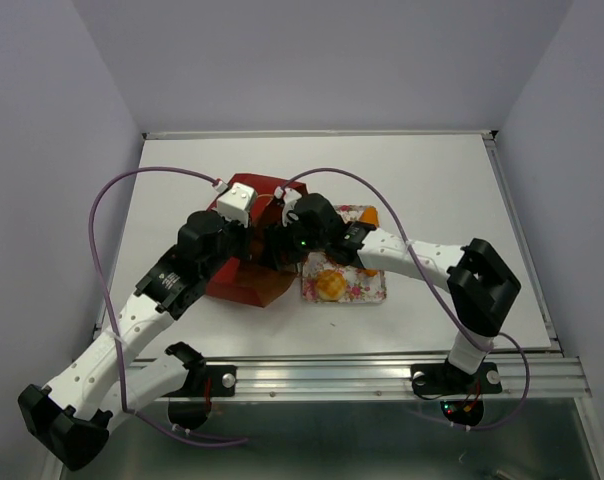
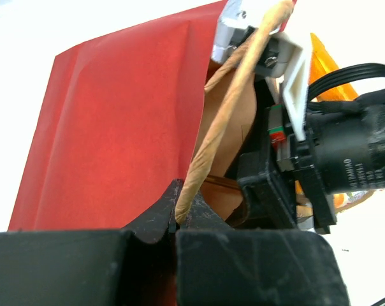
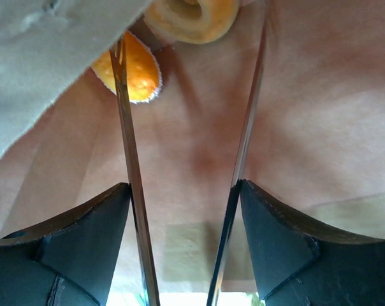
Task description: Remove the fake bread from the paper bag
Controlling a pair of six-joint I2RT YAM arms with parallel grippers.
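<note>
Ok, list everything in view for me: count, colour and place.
paper bag: one, red outside, brown inside, on the table left of the tray
cord handle: one, tan, on the bag's mouth
fake bread in the bag: two seen, orange piece and pale golden ring
bun: one, golden, on the tray
tray: one, floral, mid-table
table: one, white
left fingers: black, shut on the cord handle
right fingers: black, open, inside the bag

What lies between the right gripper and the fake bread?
In the right wrist view, only the paper bag's bare brown inside lies between the right gripper and the fake bread.
</note>
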